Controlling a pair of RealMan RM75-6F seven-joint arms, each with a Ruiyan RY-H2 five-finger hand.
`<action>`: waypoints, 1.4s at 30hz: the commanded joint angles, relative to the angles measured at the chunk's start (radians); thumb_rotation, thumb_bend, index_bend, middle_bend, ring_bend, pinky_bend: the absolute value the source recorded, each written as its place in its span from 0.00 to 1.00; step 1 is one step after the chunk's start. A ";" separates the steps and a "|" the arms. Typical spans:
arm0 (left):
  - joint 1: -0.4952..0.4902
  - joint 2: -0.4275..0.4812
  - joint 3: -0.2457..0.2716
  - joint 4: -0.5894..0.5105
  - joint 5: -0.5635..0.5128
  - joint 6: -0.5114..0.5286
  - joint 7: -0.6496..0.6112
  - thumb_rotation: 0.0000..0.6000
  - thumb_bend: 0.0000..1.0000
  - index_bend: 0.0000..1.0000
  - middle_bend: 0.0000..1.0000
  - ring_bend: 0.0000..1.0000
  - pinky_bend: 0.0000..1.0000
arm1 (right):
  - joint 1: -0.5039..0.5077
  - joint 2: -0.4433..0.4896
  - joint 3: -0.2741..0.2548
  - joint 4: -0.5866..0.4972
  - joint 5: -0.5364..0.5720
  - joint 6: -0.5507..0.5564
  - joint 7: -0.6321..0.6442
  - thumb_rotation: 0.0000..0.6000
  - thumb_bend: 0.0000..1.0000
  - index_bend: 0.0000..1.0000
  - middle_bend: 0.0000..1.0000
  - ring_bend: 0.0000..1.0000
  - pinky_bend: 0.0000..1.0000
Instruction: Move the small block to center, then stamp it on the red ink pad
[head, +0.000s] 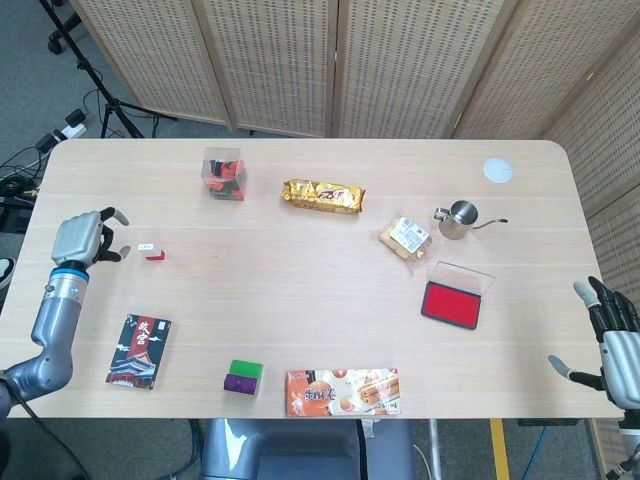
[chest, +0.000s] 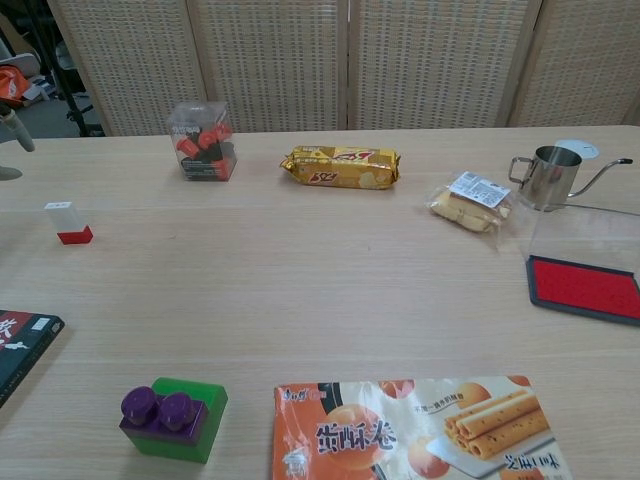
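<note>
The pale wooden surface (head: 300, 300) spans nearly the whole head view, backed by woven folding screens (head: 330, 60).

At its near edge lies a flat orange snack packet (head: 342, 392), long side along the edge, with a green and purple toy brick (head: 243, 377) just to its left and a dark picture book (head: 139, 351) further left.

The red ink pad (head: 451, 302) sits on the right half with its clear lid (head: 462, 276) raised behind it; in the chest view the lid stands upright over the red face.

A yellow biscuit packet (head: 323, 195) lies across the far middle. A clear plastic box of red and black pieces (head: 224, 174) stands to its left. A small clear-wrapped pastry (head: 405, 238) lies beside a steel pitcher with a thin spout (head: 458, 219), and a white round lid (head: 498, 170) rests near the far right corner.

The left hand (head: 83, 239) hovers at the left edge, fingers apart and partly curled, holding nothing, near the small block but not touching it.

The right hand (head: 612, 340) shows at the lower right beyond the surface's edge, fingers spread and empty.

The small block with a white body and red base (head: 151, 251) stands on the left side, well apart from the ink pad. In the chest view it is upright, red end down, its long axis vertical.
</note>
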 joint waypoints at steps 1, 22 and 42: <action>-0.028 -0.046 0.011 0.055 -0.043 -0.021 0.035 1.00 0.31 0.43 0.95 0.97 0.95 | 0.004 0.000 -0.001 0.002 0.002 -0.007 0.003 1.00 0.00 0.01 0.00 0.00 0.00; -0.085 -0.206 0.033 0.271 -0.105 -0.105 0.061 1.00 0.31 0.45 0.95 0.97 0.95 | 0.016 -0.002 -0.005 0.006 0.018 -0.040 0.006 1.00 0.00 0.01 0.00 0.00 0.00; -0.100 -0.243 0.019 0.319 -0.153 -0.091 0.123 1.00 0.37 0.52 0.95 0.97 0.95 | 0.025 0.001 -0.004 0.013 0.028 -0.059 0.026 1.00 0.00 0.01 0.00 0.00 0.00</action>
